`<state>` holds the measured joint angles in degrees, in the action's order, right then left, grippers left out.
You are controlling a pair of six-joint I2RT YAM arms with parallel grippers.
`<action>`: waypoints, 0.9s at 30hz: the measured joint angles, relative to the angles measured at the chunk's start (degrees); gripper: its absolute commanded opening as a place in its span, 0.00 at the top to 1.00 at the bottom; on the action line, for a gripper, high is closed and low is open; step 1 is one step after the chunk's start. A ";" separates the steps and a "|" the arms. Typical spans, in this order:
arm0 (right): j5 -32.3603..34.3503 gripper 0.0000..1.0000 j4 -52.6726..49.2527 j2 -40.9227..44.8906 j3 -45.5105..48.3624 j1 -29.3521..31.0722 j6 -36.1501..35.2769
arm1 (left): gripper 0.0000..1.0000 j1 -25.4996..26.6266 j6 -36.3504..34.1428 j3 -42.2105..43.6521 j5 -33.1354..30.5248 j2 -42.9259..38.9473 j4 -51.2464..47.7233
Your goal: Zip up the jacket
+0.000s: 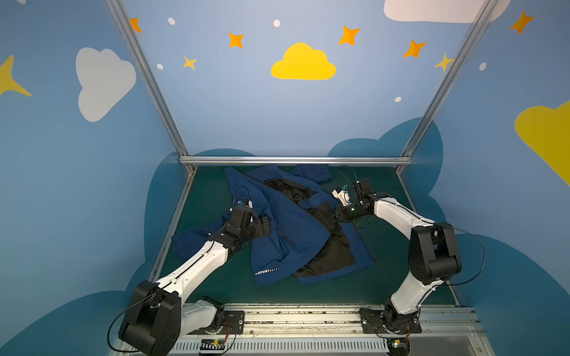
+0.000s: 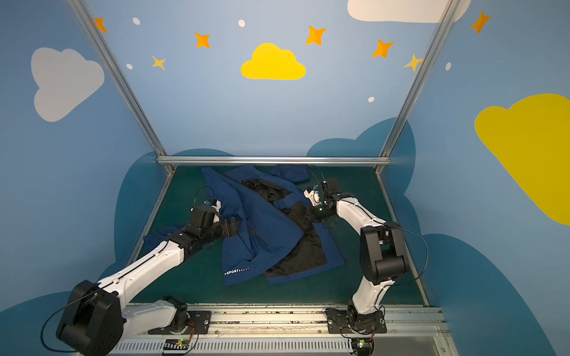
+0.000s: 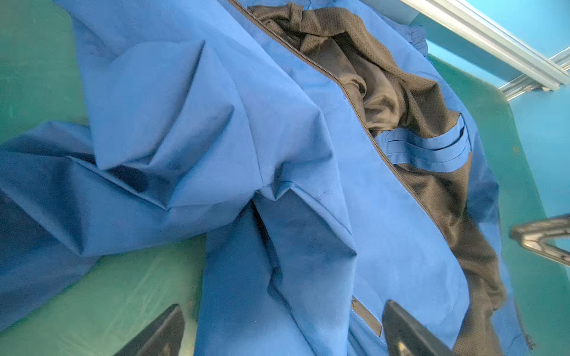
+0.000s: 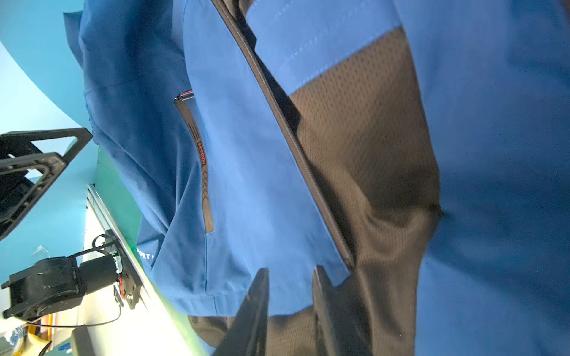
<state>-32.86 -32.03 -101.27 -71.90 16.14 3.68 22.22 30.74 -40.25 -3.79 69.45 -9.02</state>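
Note:
The navy jacket (image 1: 293,222) (image 2: 262,222) lies unzipped on the green table, its black lining (image 1: 333,246) showing and the white SPORT lettering (image 1: 266,271) near the front hem. My left gripper (image 1: 265,226) (image 3: 282,306) hangs open over the jacket's left panel, its fingers either side of a fold beside the zipped pocket (image 3: 367,320). My right gripper (image 1: 333,217) (image 4: 290,272) sits low over the lining of the right panel. Its jaws stand close together with a narrow gap, and whether they pinch cloth is unclear. The dark zipper edge (image 4: 293,138) (image 3: 354,101) runs along the left panel.
One sleeve (image 1: 191,240) trails left under the left arm. An aluminium rail (image 1: 296,160) bounds the back of the green table (image 1: 385,246), slanted posts stand at both back corners, and the arms' base rail (image 1: 308,317) runs along the front.

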 measured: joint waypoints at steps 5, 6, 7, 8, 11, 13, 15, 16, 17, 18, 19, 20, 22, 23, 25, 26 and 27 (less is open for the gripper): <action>-1.42 0.64 -0.59 -5.46 -4.26 0.63 -2.27 | 0.01 0.33 0.55 -0.02 0.15 0.09 -1.16; -1.77 0.63 -0.74 -6.49 -4.68 0.85 -2.64 | 0.01 0.35 0.59 -0.02 0.15 0.09 -1.27; -1.95 0.61 -0.92 -7.41 -4.98 0.94 -2.91 | 0.01 0.35 0.59 -0.02 0.15 0.09 -1.33; -2.03 0.59 -0.98 -8.15 -5.16 1.09 -3.19 | 0.01 0.35 0.61 -0.02 0.15 0.09 -1.40; -2.40 0.55 -1.51 -10.34 -5.79 1.40 -4.09 | 0.01 0.35 0.66 -0.02 0.17 0.09 -1.73; -2.86 0.53 -1.49 -11.61 -6.01 1.62 -4.66 | 0.01 0.35 0.68 -0.02 0.17 0.09 -1.75; -4.04 0.52 -1.49 -12.52 -6.01 1.73 -5.35 | 0.01 0.35 0.74 -0.02 0.17 0.09 -1.75; -5.05 0.52 -1.38 -13.07 -6.01 1.75 -5.70 | 0.01 0.35 0.79 -0.02 0.20 0.09 -1.75; -5.97 0.51 -1.36 -13.53 -6.01 1.77 -6.03 | 0.01 0.35 0.83 -0.02 0.20 0.09 -1.75; -7.19 0.50 -1.38 -14.05 -6.01 1.81 -6.45 | 0.01 0.35 0.85 -0.02 0.20 0.09 -1.75; -8.39 0.48 -1.46 -14.53 -6.01 1.84 -6.95 | 0.01 0.35 0.96 -0.02 0.22 0.09 -1.75; -9.11 0.47 -1.55 -14.69 -6.01 1.90 -7.28 | 0.01 0.35 1.03 -0.02 0.22 0.09 -1.75; -10.49 0.43 -1.64 -14.73 -6.01 2.19 -8.13 | 0.01 0.35 1.07 0.00 0.24 0.09 -1.75; -10.99 0.41 -1.57 -14.64 -6.01 2.38 -8.41 | 0.01 0.35 1.07 0.00 0.26 0.09 -1.75; -11.08 0.36 -1.38 -14.62 -6.01 2.62 -8.76 | 0.01 0.35 1.05 0.00 0.28 0.09 -1.77; -10.67 0.34 -1.09 -14.62 -5.95 2.75 -8.66 | 0.01 0.35 1.03 0.00 0.28 0.07 -1.79; -9.97 0.32 -0.70 -14.58 -5.84 2.82 -8.57 | 0.01 0.35 1.03 0.02 0.31 0.02 -1.88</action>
<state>-42.83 -32.73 -115.85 -77.73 18.96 -4.89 22.57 31.77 -40.23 -3.49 69.47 -10.90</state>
